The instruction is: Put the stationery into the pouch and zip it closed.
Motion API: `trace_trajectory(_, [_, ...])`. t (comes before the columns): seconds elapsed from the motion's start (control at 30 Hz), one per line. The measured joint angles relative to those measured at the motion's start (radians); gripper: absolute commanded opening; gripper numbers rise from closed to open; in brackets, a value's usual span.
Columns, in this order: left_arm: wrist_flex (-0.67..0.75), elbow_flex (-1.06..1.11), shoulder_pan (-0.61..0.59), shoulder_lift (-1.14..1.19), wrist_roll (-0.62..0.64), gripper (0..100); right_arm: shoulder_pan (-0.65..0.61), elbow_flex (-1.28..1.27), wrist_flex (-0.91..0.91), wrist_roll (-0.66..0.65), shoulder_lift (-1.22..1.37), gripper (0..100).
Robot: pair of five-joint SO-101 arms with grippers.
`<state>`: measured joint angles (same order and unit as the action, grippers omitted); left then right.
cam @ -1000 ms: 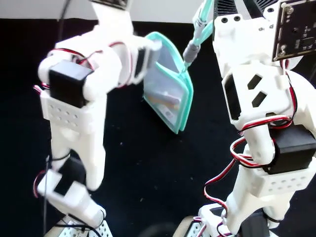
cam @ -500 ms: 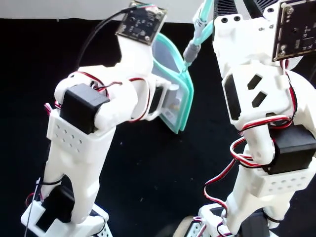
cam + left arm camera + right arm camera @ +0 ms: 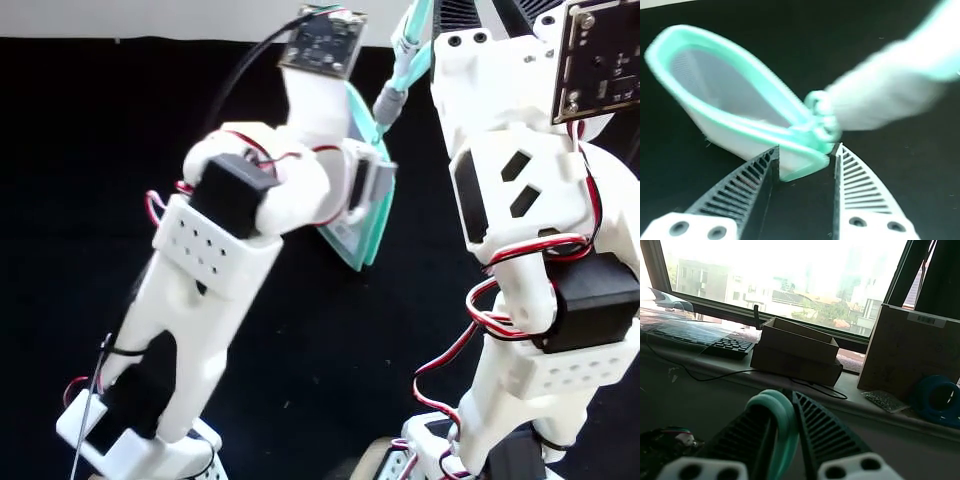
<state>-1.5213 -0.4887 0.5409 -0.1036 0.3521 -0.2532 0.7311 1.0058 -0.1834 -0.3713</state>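
high view first: shows the pouch [image 3: 368,225], clear-sided with a teal rim, up on edge over the black table [image 3: 120,150] and mostly hidden behind the left arm [image 3: 250,200]. cannot tell whether its lower corner touches the table. hangs from a teal strap [image 3: 408,45] that runs up past a grey fitting [image 3: 388,103] toward the top of the right arm [image 3: 520,200]. lets something pale [image 3: 343,238] show through the clear side near the lower corner, too hidden to name.

left wrist view: puts the left gripper [image 3: 805,150] at 1 end of the pouch [image 3: 735,107], its 2 ribbed black jaws parted to a middling gap with the teal-rimmed end sitting between the tips. cannot tell whether either jaw presses on it. shows the teal rim spread in a long open loop with the pale inside visible. finds a small teal knot or ring [image 3: 820,115] right at the near end, where the teal strap [image 3: 890,85], blurred, leads away.

right wrist view: has the right gripper [image 3: 782,402] clamped on the looped teal strap [image 3: 774,415], jaws nearly meeting around it. looks past it to a window ledge [image 3: 860,405] with a keyboard [image 3: 715,342], a flat cardboard box [image 3: 797,350], a taller box [image 3: 910,350] and a blue roll [image 3: 937,400].
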Motion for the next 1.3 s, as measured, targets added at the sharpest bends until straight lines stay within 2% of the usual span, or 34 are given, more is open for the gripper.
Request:
trace_trajectory(0.1, [0.011,0.0,0.032,0.015,0.0,20,0.0,0.0,0.0,0.0,0.0,0.6])
trace_trajectory(0.6, [0.051,0.008,0.029,0.029,0.005,20,0.002,0.0,0.003,0.0,0.0,0.6])
trace_trajectory(0.67, [0.052,0.015,0.021,0.029,0.006,16,0.002,0.0,0.003,0.0,0.0,0.6])
trace_trajectory(0.8, [0.058,0.049,0.017,0.029,0.009,0,0.003,0.0,0.003,0.0,0.0,0.6])
trace_trajectory(0.93, [0.078,0.077,-0.011,0.029,-0.068,1,0.002,0.0,0.003,0.0,0.0,0.6])
trace_trajectory(1.1, [0.075,0.08,-0.066,0.029,-0.08,1,0.003,0.0,0.003,0.0,0.0,0.6])
trace_trajectory(1.3, [-0.038,0.058,-0.127,0.029,-0.129,1,0.002,0.0,0.003,0.0,0.0,0.6])
